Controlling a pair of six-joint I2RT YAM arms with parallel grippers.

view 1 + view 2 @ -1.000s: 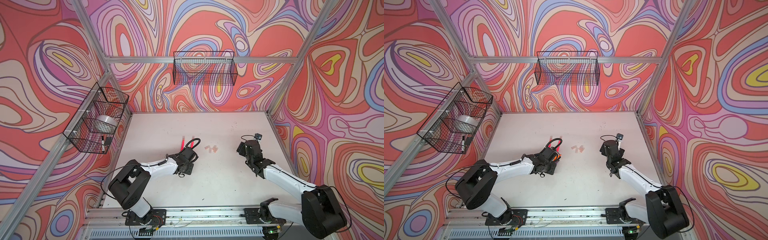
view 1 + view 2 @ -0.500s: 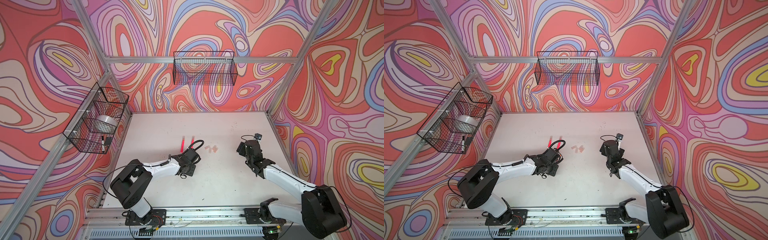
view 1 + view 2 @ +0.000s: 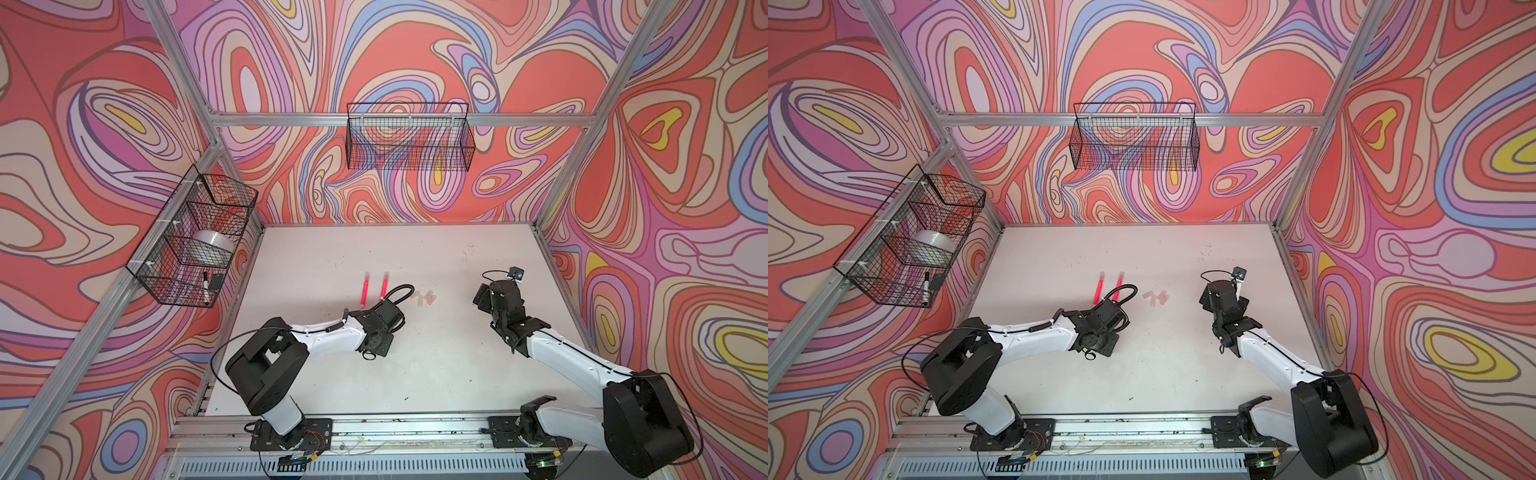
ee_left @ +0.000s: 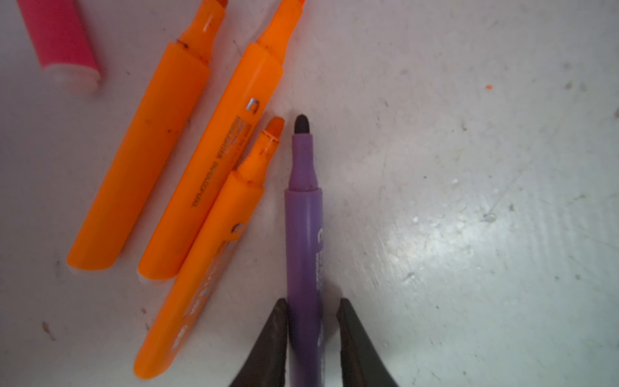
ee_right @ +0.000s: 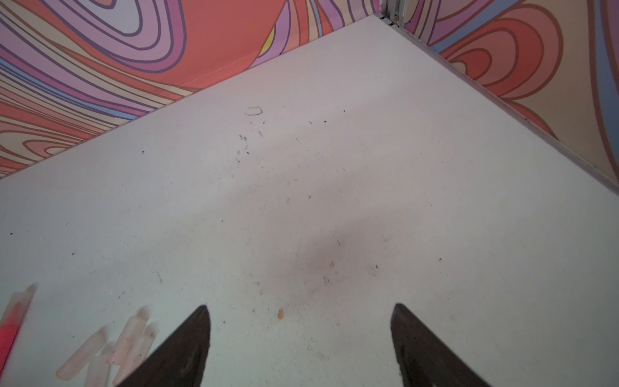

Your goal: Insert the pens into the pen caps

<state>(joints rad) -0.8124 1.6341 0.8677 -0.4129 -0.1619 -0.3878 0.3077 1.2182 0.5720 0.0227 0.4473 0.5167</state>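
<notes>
My left gripper [image 4: 311,301] is open by a narrow gap and straddles the rear of the purple pen [image 4: 303,234], which lies flat on the table. One finger [image 4: 274,335] touches it and a thin slit shows at the other. Three orange pens [image 4: 201,268] lie uncapped beside it, with a pink-red pen's end [image 4: 60,37] further off. In both top views the left wrist [image 3: 380,324] hides these pens. Two pink-red pens [image 3: 365,289] [image 3: 1097,291] lie beyond it, each with a pale clear far end. Loose pen caps [image 3: 424,298] [image 3: 1155,297] [image 5: 114,348] cluster mid-table. My right gripper [image 5: 301,305] hangs open and holds nothing.
A wire basket [image 3: 195,245] on the left wall holds a tape roll [image 3: 212,245] and a black-and-white marker [image 3: 205,286]. Another wire basket [image 3: 409,137] hangs on the back wall. The left arm's black cable [image 3: 399,291] loops beside the pink-red pens.
The left arm's wrist has shifted a little to the right, towards the pen caps. The right arm has stayed still.
</notes>
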